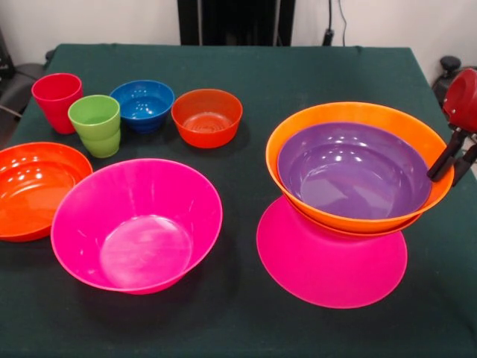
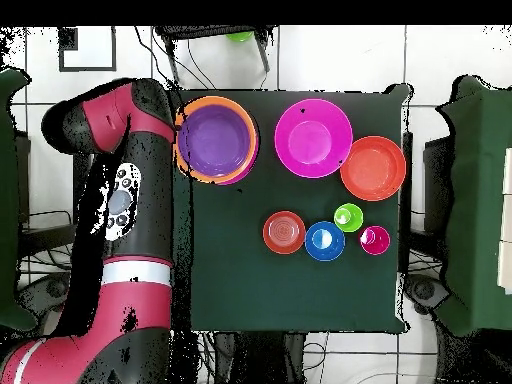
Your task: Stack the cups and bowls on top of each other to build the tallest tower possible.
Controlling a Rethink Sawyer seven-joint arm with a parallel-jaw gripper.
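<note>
The tower (image 1: pixel 350 216) stands on the dark green surface (image 1: pixel 238 321) directly beside the gripper (image 1: pixel 453 158), on the side toward the middle of the surface. Its base is an upturned hot pink bowl (image 1: pixel 328 265) whose broad rim lies flat on the cloth. On that sits a large orange bowl (image 1: pixel 358 119), mouth up and tipped a little, with what looks like a red-orange rim showing just beneath it. A glossy purple bowl (image 1: pixel 350 171) is nested inside the orange one and holds nothing.

The gripper comes in at the edge of the front view, a red wrist with dark fingers (image 1: pixel 445 158) slanting down to the orange bowl's rim. The fingers sit right at that rim and appear to touch its outer edge; whether they are apart, together or clamped on the rim cannot be told.

Beyond the tower from the gripper lies a second hot pink bowl (image 1: pixel 138 224), upright and empty. Farther still from the gripper, at the surface's edge, is a shallow red-orange bowl (image 1: pixel 33 186), also empty. A row of smaller pieces stands well apart from the gripper: a small red-orange bowl (image 1: pixel 207 117) closest, then a small blue bowl (image 1: pixel 143 104), then a lime green cup (image 1: pixel 95 125), and farthest a red cup (image 1: pixel 57 101). All four stand upright with nothing in them. The green cup appears just beside the red cup.
</note>
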